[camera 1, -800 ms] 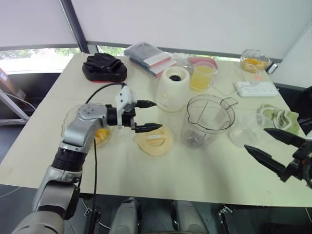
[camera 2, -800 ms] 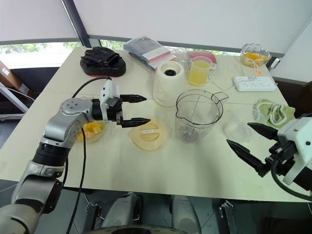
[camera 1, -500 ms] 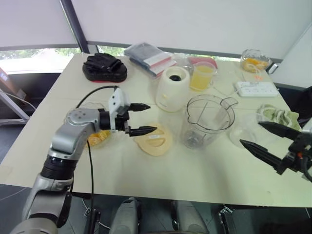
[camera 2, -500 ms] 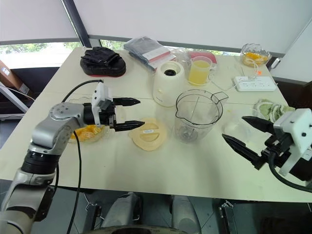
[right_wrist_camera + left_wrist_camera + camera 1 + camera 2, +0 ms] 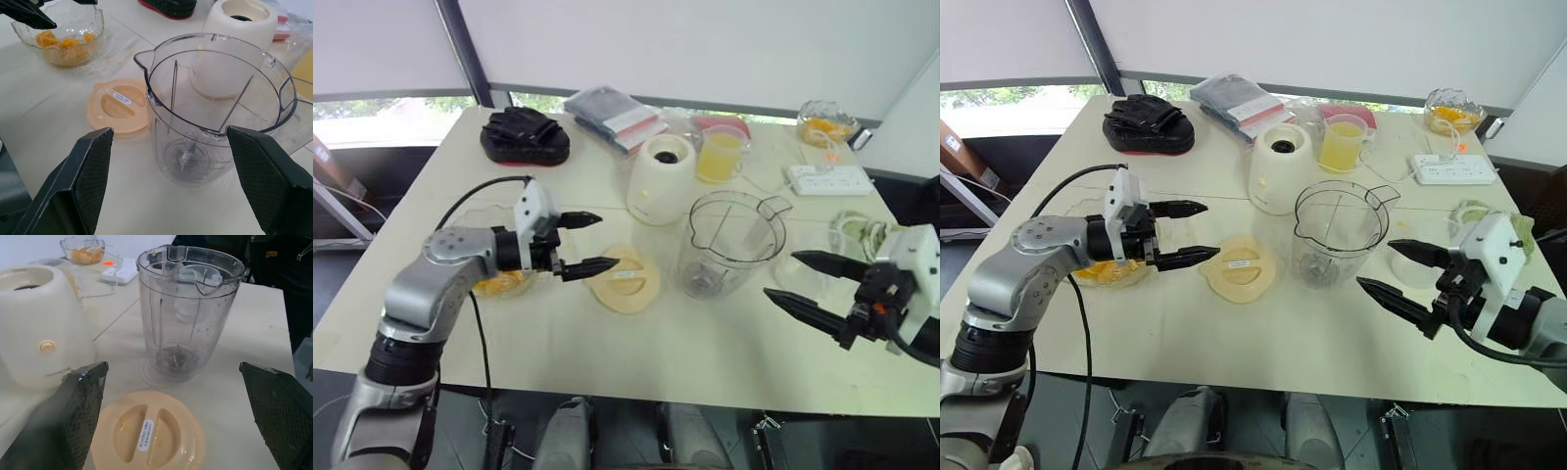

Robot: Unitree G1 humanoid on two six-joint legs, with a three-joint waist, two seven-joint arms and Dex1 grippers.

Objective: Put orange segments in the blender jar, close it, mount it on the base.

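The clear blender jar (image 5: 729, 245) stands upright and empty at mid-table, its blades visible at the bottom (image 5: 188, 156). Its pale orange lid (image 5: 625, 279) lies flat to the jar's left. Behind the lid stands the cream base (image 5: 663, 179). A glass bowl of orange segments (image 5: 499, 279) sits at the left. My left gripper (image 5: 607, 240) hovers open between bowl and lid, holding nothing. My right gripper (image 5: 779, 274) is open and empty, pointing at the jar from the right, a short gap away.
A mug of juice (image 5: 720, 155) and a pink dish stand behind the base. Black gloves (image 5: 524, 135) and a packet (image 5: 612, 113) lie at the back left. A power strip (image 5: 827, 178), a second fruit bowl (image 5: 824, 119) and a green cloth (image 5: 862, 230) occupy the right.
My left gripper has drawn back leftward from over the lid toward the bowl. My right gripper has moved left, closer to the jar. Both stay open.
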